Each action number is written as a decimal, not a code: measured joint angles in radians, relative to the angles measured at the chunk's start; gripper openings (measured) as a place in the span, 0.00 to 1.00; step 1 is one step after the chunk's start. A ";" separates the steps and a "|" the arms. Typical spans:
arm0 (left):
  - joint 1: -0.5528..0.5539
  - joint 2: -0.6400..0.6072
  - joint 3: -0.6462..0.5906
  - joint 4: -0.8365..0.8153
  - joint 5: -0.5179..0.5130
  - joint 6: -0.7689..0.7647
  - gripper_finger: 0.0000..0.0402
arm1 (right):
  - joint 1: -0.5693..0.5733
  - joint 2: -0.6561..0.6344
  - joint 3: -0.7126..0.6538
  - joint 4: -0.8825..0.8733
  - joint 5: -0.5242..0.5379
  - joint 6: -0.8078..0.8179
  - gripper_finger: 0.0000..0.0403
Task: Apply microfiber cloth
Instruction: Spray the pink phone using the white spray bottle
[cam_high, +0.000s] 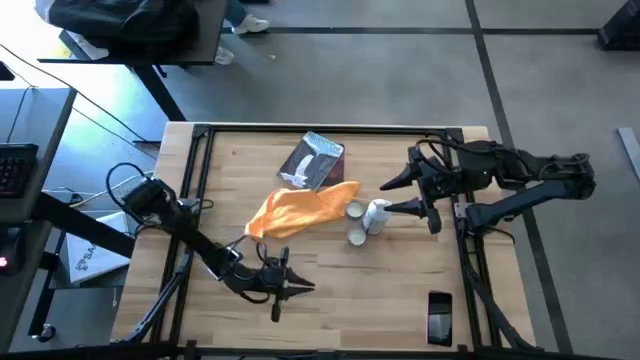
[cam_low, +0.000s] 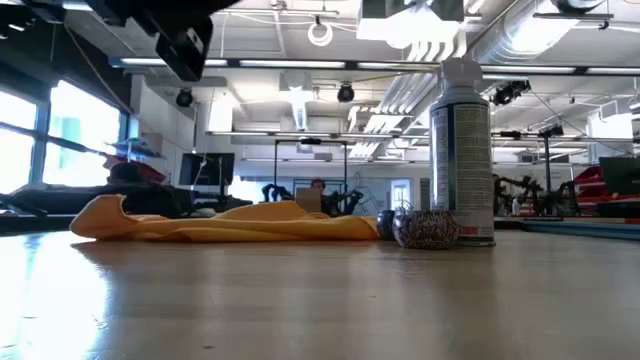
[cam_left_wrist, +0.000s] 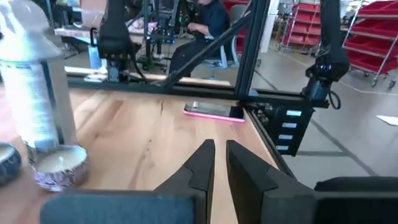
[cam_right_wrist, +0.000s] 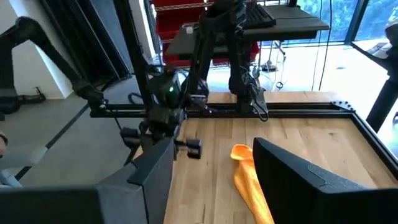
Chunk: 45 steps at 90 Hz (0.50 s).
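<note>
The orange-yellow microfiber cloth (cam_high: 295, 210) lies crumpled on the wooden table near its middle, and also shows in the low view (cam_low: 240, 222) and the right wrist view (cam_right_wrist: 249, 180). My right gripper (cam_high: 392, 196) is open just to the cloth's right, fingers pointing toward the table's left; nothing is between its fingers (cam_right_wrist: 211, 180). My left gripper (cam_high: 300, 288) is slightly open near the table's near edge, in front of the cloth, pointing toward the table's right (cam_left_wrist: 219, 165). Neither gripper touches the cloth.
A grey-blue and white packet (cam_high: 315, 160) lies just beyond the cloth. A white spray can (cam_low: 462, 150) stands upright right of the cloth, with small round tins (cam_high: 357, 237) beside it. A phone (cam_high: 439, 315) lies at the near right. A black frame (cam_high: 330, 128) borders the table.
</note>
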 joint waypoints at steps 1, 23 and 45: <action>0.000 0.009 0.007 0.000 0.000 0.004 0.06 | 0.000 0.000 0.000 0.002 0.000 0.002 0.47; 0.039 0.166 0.125 -0.008 0.037 0.023 0.06 | 0.003 0.005 0.000 0.023 -0.006 0.207 0.47; 0.083 0.158 0.151 -0.075 0.160 0.022 0.06 | 0.187 0.077 -0.078 -0.018 -0.067 0.304 0.47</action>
